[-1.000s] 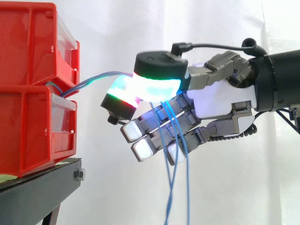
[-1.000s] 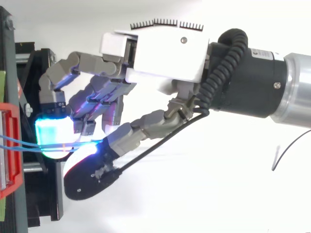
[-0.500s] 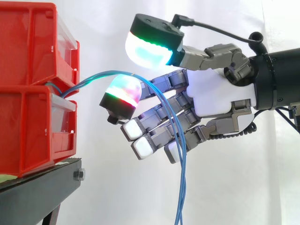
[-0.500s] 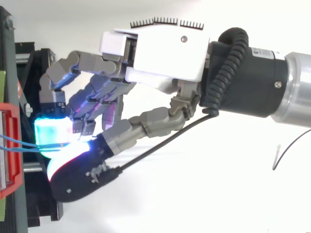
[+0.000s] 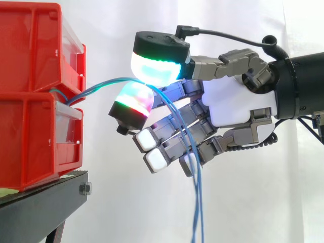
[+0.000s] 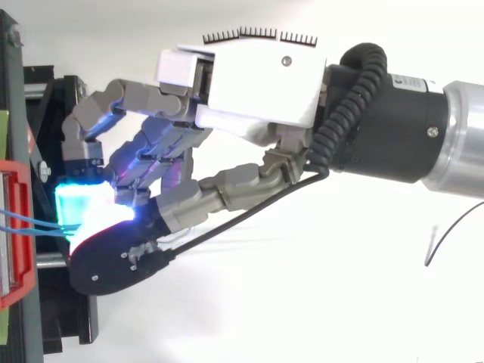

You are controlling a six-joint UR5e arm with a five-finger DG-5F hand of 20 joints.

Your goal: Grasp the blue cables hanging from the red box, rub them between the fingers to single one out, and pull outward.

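The light is bright and even. The white curtain (image 5: 253, 202) behind my hand (image 5: 238, 109) is washed almost to pure white, and from above the far background burns out the same way. Shadows are faint: only the undersides of my fingers and the black stand (image 5: 40, 202) go dark. My pads (image 5: 154, 68) give their own light. The thumb's glows cyan and green, and the one under it magenta and green, where they pinch the blue cables (image 5: 197, 202). From above, that glow flares into white-cyan glare and spills violet onto neighbouring fingers. The red bins (image 5: 30, 96) on the left look richly saturated.
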